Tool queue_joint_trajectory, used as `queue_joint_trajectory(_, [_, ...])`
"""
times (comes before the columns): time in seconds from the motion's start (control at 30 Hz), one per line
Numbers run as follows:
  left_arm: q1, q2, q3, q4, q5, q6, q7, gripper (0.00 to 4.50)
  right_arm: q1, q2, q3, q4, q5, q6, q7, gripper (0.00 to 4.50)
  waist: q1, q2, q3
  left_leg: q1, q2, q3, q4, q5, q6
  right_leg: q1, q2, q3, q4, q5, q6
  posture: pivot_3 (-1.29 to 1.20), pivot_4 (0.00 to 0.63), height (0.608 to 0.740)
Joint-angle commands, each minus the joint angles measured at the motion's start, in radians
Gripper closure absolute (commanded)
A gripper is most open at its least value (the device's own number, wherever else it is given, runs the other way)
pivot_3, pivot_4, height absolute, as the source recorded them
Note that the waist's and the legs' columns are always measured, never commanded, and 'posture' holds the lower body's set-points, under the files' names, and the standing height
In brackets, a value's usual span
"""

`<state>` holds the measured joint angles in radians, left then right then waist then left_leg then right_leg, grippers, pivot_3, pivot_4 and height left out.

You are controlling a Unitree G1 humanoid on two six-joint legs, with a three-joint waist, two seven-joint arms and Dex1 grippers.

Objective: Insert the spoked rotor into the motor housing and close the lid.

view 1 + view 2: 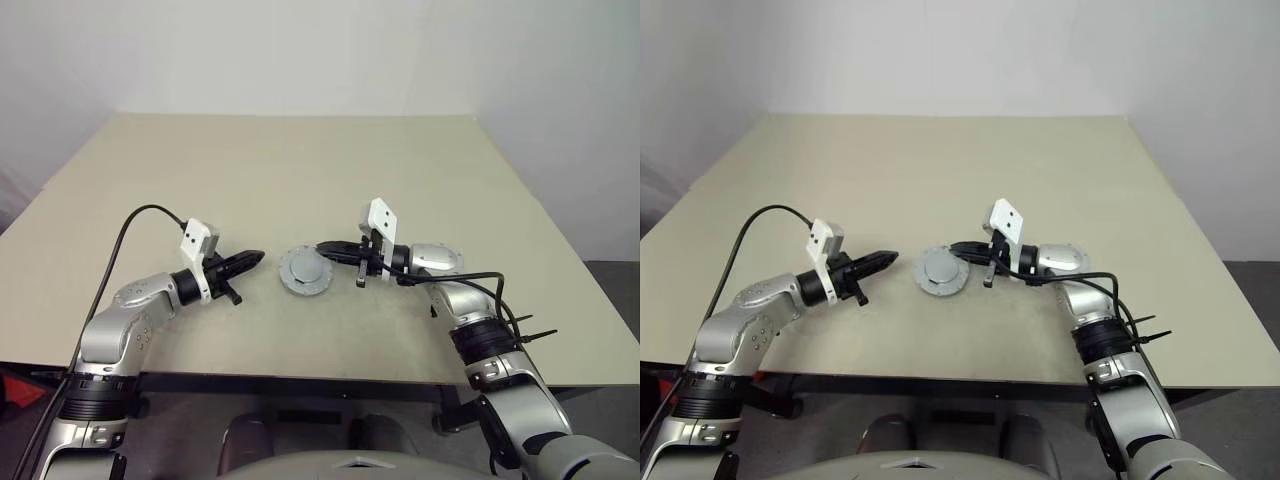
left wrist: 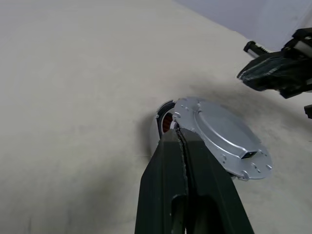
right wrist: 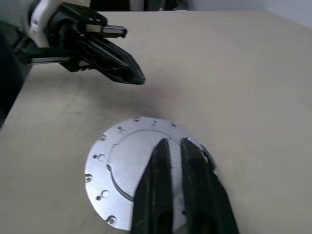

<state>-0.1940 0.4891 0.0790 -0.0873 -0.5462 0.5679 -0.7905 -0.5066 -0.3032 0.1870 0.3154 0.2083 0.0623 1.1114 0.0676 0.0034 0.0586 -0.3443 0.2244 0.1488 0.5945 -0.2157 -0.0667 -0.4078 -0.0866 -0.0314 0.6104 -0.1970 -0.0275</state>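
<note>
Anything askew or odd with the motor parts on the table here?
The lid lies on the motor housing but looks offset: copper windings still peek out at one edge. Both pincers, left and right, flank it without gripping.

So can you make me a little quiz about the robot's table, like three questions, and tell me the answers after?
1. True or false: the lid lies on top of the motor housing.
2. What colour peeks out from under the lid's edge in the left wrist view? A) copper B) blue C) green
3. Fill in: the left gripper has its fingers ____.

Key:
1. True. The silver lid covers the housing on the table, between the left gripper and the right gripper.
2. A. A bit of copper winding shows at the rim.
3. Shut. The two black fingers are pressed together, holding nothing.
</note>
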Motion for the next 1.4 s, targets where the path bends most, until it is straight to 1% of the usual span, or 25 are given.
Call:
queue_joint_trajectory(0.03, [-0.006,0.006,0.030,-0.013,-0.005,-0.017,0.004,4.50,-0.018,0.007,0.013,-0.005,0.011,-0.032,0.033,2.92,0.000,0.000,0.000,0.000,0.000,0.000,0.000,0.000,0.000,0.000,0.000,0.000,0.000,0.000,0.000,0.00,0.000,0.740])
queue_joint_trajectory(0.1, [-0.007,0.003,0.027,-0.013,-0.005,-0.018,0.004,4.50,-0.021,0.012,0.027,0.024,-0.009,-0.062,0.033,2.23,0.000,0.000,0.000,0.000,0.000,0.000,0.000,0.000,0.000,0.000,0.000,0.000,0.000,0.000,0.000,0.00,0.000,0.740])
queue_joint_trajectory(0.17, [-0.008,-0.002,0.014,-0.013,0.000,-0.018,0.001,4.50,-0.031,0.027,0.033,0.066,-0.039,-0.103,0.001,1.54,0.000,0.000,0.000,0.000,0.000,0.000,0.000,0.000,0.001,0.000,0.000,0.000,0.000,0.000,0.000,0.00,0.000,0.740])
queue_joint_trajectory(0.23, [-0.010,-0.006,0.002,-0.012,0.007,-0.020,0.000,4.50,-0.044,0.042,0.034,0.104,-0.055,-0.132,-0.011,0.94,0.000,0.000,0.000,0.000,0.000,0.000,0.000,0.000,0.001,0.000,0.000,0.000,0.000,0.000,0.000,0.00,0.000,0.740])
queue_joint_trajectory(0.53, [-0.016,-0.017,-0.012,-0.016,0.011,-0.013,-0.001,4.50,-0.083,0.092,0.040,0.228,-0.085,-0.198,-0.032,0.94,-0.002,0.000,0.000,0.001,0.000,0.000,0.000,0.000,0.001,0.000,0.000,0.000,0.000,0.000,0.000,0.00,0.000,0.740])
queue_joint_trajectory(0.77, [-0.007,0.002,0.007,-0.010,0.009,-0.010,-0.001,4.50,-0.062,0.070,0.047,0.176,-0.063,-0.132,0.035,0.94,-0.001,0.000,0.000,0.001,0.000,0.000,0.000,0.000,0.001,0.000,0.000,0.000,0.001,0.000,0.000,0.00,0.000,0.740])
queue_joint_trajectory(0.87, [-0.009,0.004,0.011,-0.005,0.009,-0.010,0.002,4.50,-0.056,0.072,0.049,0.163,-0.071,-0.131,0.033,0.11,-0.002,0.000,0.000,0.001,0.000,0.000,0.000,0.000,0.001,0.000,0.000,0.000,0.001,0.000,0.000,0.00,0.000,0.740])
queue_joint_trajectory(0.9, [-0.012,0.004,0.011,-0.002,0.009,-0.010,0.003,4.50,-0.057,0.075,0.047,0.166,-0.076,-0.138,0.023,0.02,-0.002,0.000,0.000,0.001,0.000,0.000,0.000,0.000,0.001,0.000,0.000,0.000,0.001,0.000,0.000,0.00,0.000,0.740])
queue_joint_trajectory(1.0, [-0.020,0.003,0.011,0.000,0.008,-0.006,0.007,4.50,-0.066,0.082,0.046,0.198,-0.102,-0.177,-0.020,0.02,-0.001,0.000,0.000,0.001,0.000,0.000,0.000,0.000,0.001,0.000,0.000,0.000,0.001,0.000,0.000,0.00,0.000,0.740])
queue_joint_trajectory(1.4, [-0.021,0.014,0.029,0.004,0.006,0.001,0.030,4.50,-0.083,0.106,0.049,0.256,-0.115,-0.181,-0.054,0.02,-0.003,0.000,0.000,0.001,0.000,0.000,0.000,0.000,0.001,0.000,0.000,0.000,0.001,0.000,0.000,0.00,0.000,0.740])
